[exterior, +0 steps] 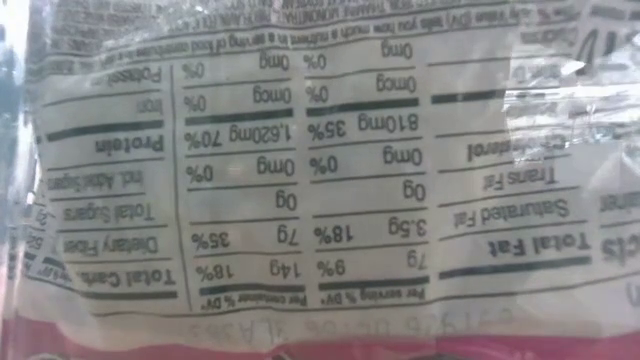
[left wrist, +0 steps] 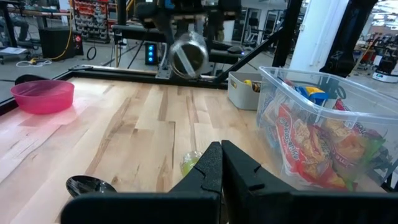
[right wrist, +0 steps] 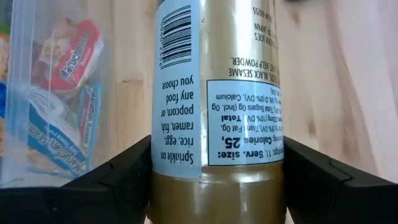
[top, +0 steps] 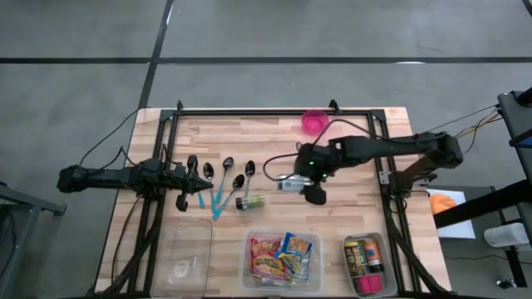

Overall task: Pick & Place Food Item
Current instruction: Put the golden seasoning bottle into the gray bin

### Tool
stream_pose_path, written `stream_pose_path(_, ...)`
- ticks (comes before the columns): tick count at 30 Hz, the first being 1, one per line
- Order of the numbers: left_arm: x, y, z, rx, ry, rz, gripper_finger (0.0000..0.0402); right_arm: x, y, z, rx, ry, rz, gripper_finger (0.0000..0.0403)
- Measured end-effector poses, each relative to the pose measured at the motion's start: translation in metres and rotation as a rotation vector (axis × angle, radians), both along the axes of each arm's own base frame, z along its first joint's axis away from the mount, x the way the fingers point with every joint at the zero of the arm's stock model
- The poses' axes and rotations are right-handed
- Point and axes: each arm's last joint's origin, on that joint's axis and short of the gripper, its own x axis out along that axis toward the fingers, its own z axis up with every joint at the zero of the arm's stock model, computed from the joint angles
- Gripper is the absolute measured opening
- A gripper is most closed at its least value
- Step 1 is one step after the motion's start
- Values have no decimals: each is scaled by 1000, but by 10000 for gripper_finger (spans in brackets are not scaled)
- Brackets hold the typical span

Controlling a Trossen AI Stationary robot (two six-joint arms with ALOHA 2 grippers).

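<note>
— Over mid-table, right of center: what has the right gripper (top: pixel 301 183) got?
— A seasoning jar (right wrist: pixel 214 106), gold-toned with a white printed label, lying crosswise between the two dark fingers (right wrist: pixel 118 174), which press on both its sides. From above, the jar's pale end pokes out toward the left of the gripper, over the wooden table (top: pixel 357 216).

— And the left gripper (top: pixel 197 184)?
— Raised over the left side of the table, its fingers pressed together with nothing between them. Just beside it lie several dark spoons (top: pixel 228 166) with teal handles, and a small green bottle (top: pixel 249 202) lies on its side a little past them.

— Containers?
— Along the near edge: a clear bin of snack packets (top: pixel 281 257) in the middle, a smaller bin (top: pixel 366 262) with jars and packets to its right, and a clear tub (top: pixel 184 253) to its left. A pink bowl (top: pixel 314 123) sits near the far edge, behind the right arm.

— Low view?
— Blocked — a packet's nutrition label (exterior: pixel 300 170), printed upside down, fills it.
</note>
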Motion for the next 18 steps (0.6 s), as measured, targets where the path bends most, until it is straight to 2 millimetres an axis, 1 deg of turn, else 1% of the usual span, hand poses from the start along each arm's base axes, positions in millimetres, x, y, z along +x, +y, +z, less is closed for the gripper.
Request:
stream_pose_path(5, 0, 0, 0, 0, 0, 0, 0, -29, 1, 17, 40, 46, -184, 273)
stream_pose_path(9, 0, 0, 0, 0, 0, 0, 0, -52, 8, 27, 67, 76, -309, 273)
stream_pose_path(13, 0, 0, 0, 0, 0, 0, 0, -74, 21, 34, 118, 122, -429, 273)
stream_pose_path(18, 0, 0, 0, 0, 0, 0, 0, -99, 44, 38, 163, 203, -559, 273)
